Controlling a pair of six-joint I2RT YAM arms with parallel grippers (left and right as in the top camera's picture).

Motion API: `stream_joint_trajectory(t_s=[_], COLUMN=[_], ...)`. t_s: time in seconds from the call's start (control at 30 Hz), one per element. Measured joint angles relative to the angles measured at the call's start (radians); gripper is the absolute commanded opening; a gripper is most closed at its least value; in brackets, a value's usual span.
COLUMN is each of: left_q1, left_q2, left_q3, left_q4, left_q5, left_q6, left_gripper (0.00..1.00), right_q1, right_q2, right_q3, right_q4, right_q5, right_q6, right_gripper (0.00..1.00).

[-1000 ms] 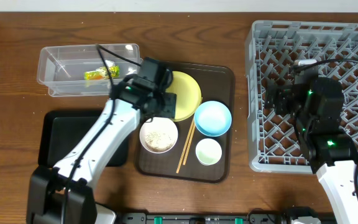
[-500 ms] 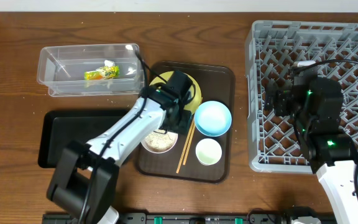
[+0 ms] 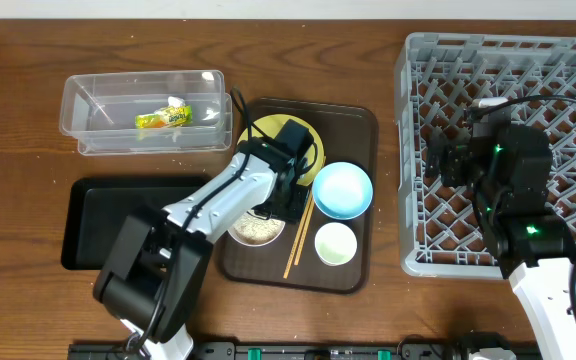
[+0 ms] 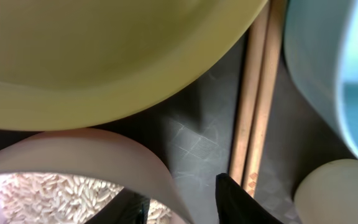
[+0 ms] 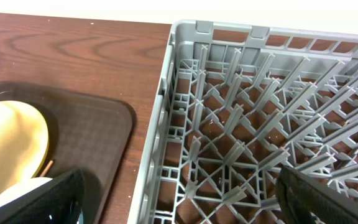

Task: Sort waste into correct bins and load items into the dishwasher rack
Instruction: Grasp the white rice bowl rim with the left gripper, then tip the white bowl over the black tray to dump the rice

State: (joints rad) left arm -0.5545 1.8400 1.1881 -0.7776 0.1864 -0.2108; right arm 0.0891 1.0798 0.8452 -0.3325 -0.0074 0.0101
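My left gripper (image 3: 286,208) is down at the right rim of the white bowl (image 3: 253,229), which holds rice grains (image 4: 48,194). In the left wrist view its jaws (image 4: 185,206) are open and straddle the rim, one finger inside the white bowl (image 4: 73,152), one outside. The yellow plate (image 3: 308,148), light blue bowl (image 3: 342,190), small white cup (image 3: 335,243) and chopsticks (image 3: 299,238) lie around it. The snack wrapper (image 3: 164,118) lies in the clear container (image 3: 93,110). My right gripper (image 3: 448,160) is open and empty over the left edge of the grey rack (image 3: 568,60).
The dishes sit on a dark brown serving tray (image 3: 356,125). The black tray (image 3: 98,215) lies at the front left, below the clear container. In the right wrist view the rack's pegs (image 5: 241,124) stand under my fingers (image 5: 179,199), beside the serving tray (image 5: 86,124).
My left arm has come down over the serving tray and slightly toward the front, reaching the white bowl's rim. The right arm has not moved.
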Motion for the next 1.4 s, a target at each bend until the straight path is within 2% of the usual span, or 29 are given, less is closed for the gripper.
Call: stream_joint_trajectory(t_s=[0.13, 0.17, 0.3, 0.63, 0.8, 0.97, 1.1, 1.4], left_q1=[0.0, 0.0, 0.0, 0.007, 0.058, 0.194, 0.33, 0.673], left_q2=[0.015, 0.015, 0.015, -0.069, -0.161, -0.259, -0.306, -0.314], left_q3=[0.0, 0.0, 0.0, 0.0, 0.0, 0.0, 0.0, -0.006], left_q4=[0.0, 0.0, -0.001, -0.011, -0.027, -0.04, -0.043, -0.058], left_q5=[-0.001, -0.002, -0.007, -0.025, -0.004, 0.007, 0.071, 0.438], left_q6=[0.002, 0.002, 0.001, 0.002, 0.002, 0.002, 0.01, 0.105], left_gripper=[0.19, 0.14, 0.07, 0.06, 0.06, 0.06, 0.06, 0.06], right_q1=[0.0, 0.0, 0.0, 0.0, 0.0, 0.0, 0.0, 0.0], right_q2=[0.0, 0.0, 0.0, 0.0, 0.0, 0.0, 0.0, 0.0], right_q3=[0.0, 0.0, 0.0, 0.0, 0.0, 0.0, 0.0, 0.0], right_q4=[0.0, 0.0, 0.0, 0.0, 0.0, 0.0, 0.0, 0.0], right_q5=[0.0, 0.0, 0.0, 0.0, 0.0, 0.0, 0.0, 0.0], right_q6=[0.0, 0.0, 0.0, 0.0, 0.0, 0.0, 0.0, 0.0], right_gripper=[0.96, 0.96, 0.96, 0.96, 0.97, 0.97, 0.97, 0.97])
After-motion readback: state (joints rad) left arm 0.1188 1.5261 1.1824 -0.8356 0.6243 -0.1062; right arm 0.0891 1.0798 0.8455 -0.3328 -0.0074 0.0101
